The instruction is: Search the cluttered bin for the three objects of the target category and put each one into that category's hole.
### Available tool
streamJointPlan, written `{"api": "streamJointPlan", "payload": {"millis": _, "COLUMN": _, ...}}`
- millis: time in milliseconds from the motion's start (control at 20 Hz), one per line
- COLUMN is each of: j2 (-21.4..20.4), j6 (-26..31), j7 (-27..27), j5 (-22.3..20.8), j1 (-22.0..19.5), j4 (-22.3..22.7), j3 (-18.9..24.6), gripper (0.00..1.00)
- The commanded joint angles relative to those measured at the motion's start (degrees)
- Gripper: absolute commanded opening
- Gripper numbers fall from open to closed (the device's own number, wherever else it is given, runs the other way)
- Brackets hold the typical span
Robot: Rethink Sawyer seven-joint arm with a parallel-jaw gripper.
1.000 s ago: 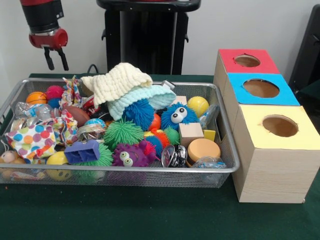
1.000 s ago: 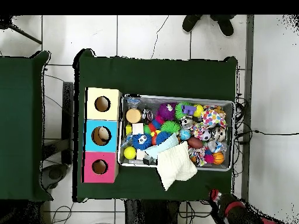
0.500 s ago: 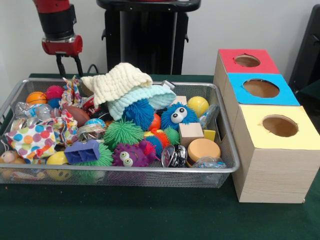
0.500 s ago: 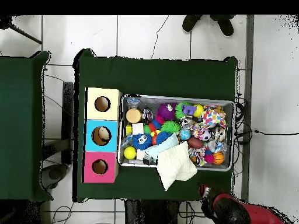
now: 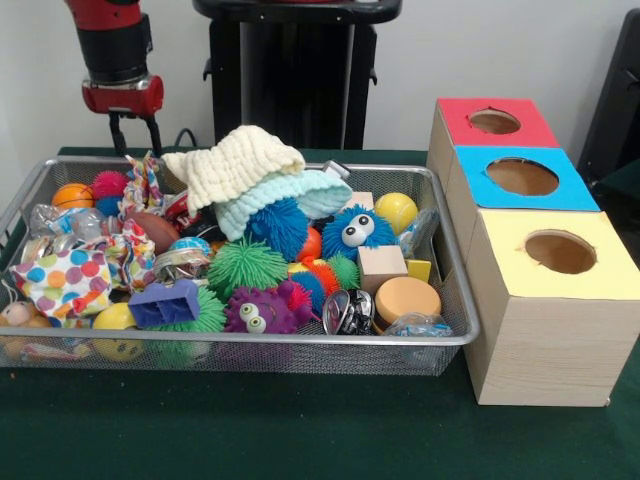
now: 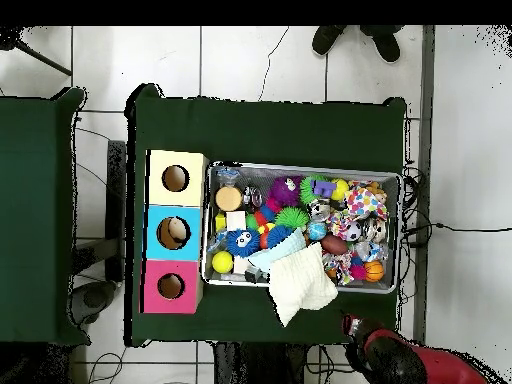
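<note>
The silver wire-mesh bin [image 5: 300,342] sits on the green table, packed with toys; it also shows in the overhead view [image 6: 402,232]. My gripper [image 5: 137,146] hangs open and empty just beyond the bin's far left corner; in the overhead view the gripper [image 6: 351,324] shows just off the bin's lower edge. Three wooden boxes stand beside the bin, with a red top [image 5: 495,122], a blue top [image 5: 523,178] and a yellow top [image 5: 558,253], each with a round hole.
A cream knitted cloth [image 5: 235,162] and a pale blue one [image 5: 280,195] lie piled high at the bin's back. Spiky balls, a blue googly-eyed ball [image 5: 355,232], a wooden cube [image 5: 381,266], a yellow ball [image 5: 396,211] and a polka-dot cloth [image 5: 68,279] fill the bin. The black pedestal [image 5: 295,70] stands behind.
The arm swung from the picture's left toward the bin's far left corner and dropped a little; over the last half second it barely moved. The bin's contents have not moved.
</note>
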Motion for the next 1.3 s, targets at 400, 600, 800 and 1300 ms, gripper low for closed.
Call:
{"api": "streamJointPlan", "payload": {"millis": 400, "j2": 0.02, "j6": 0.57, "j7": 0.49, "j5": 0.03, "j1": -1.61, "j4": -6.77, "j3": 1.03, "gripper": 1.0}}
{"api": "streamJointPlan", "payload": {"millis": 600, "j2": -4.92, "j6": 3.23, "j7": -0.31, "j5": 2.54, "j1": -2.14, "j4": -3.68, "j3": 2.55, "gripper": 1.0}}
{"api": "streamJointPlan", "payload": {"millis": 800, "j2": -11.47, "j6": 4.9, "j7": -1.09, "j5": 5.96, "j1": -3.04, "j4": 0.66, "j3": 5.33, "gripper": 1.0}}
{"api": "streamJointPlan", "payload": {"millis": 1300, "j2": -13.13, "j6": 8.71, "j7": -0.39, "j5": 9.88, "j1": 0.86, "j4": -0.02, "j3": 2.5, "gripper": 1.0}}
